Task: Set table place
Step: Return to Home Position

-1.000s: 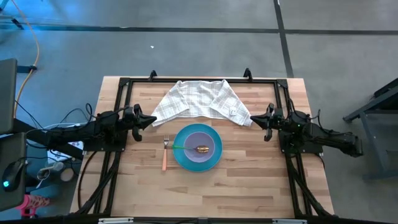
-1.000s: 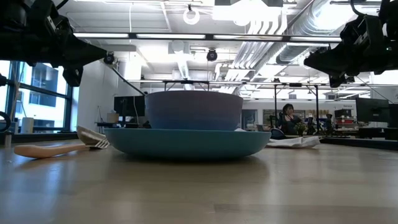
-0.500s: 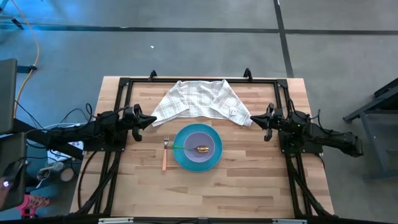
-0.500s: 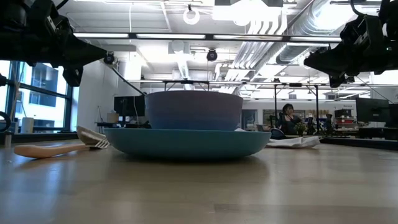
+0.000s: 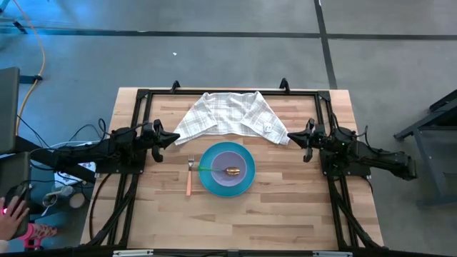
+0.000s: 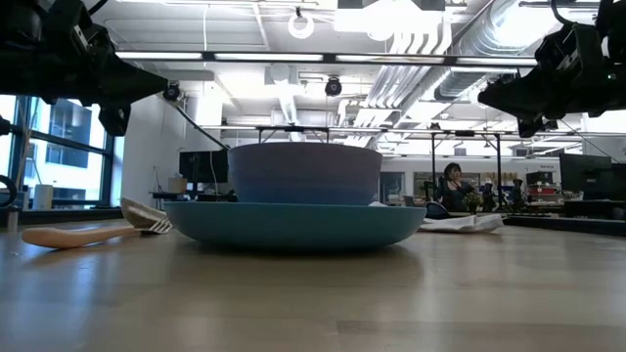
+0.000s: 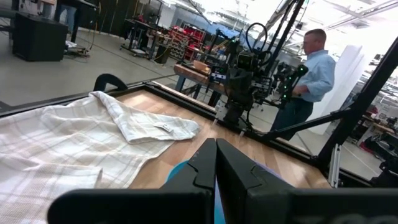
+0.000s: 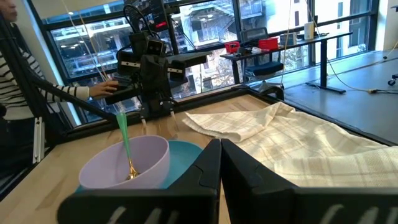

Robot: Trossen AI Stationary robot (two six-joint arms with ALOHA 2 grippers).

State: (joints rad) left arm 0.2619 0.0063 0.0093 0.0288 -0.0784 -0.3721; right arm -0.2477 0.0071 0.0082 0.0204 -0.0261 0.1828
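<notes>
The round blue plate [image 5: 227, 171] lies at the table's middle, with the lavender bowl [image 5: 230, 168] standing on it. The gold spoon [image 5: 230, 171] sits in the bowl, its green handle [image 8: 123, 134] leaning up over the bowl's rim. The fork with the orange handle [image 5: 189, 178] lies flat on the table left of the plate. My left gripper [image 5: 176, 139] hovers shut above the table's left side. My right gripper [image 5: 290, 139] hovers shut above the right side. Both are empty and clear of the set.
A white checked cloth [image 5: 228, 114] lies crumpled at the table's far side, between the two grippers. A black frame [image 5: 143, 100] runs along the table's edges. People stand beyond the table in the wrist views. A hand [image 5: 11, 213] shows off the table's left.
</notes>
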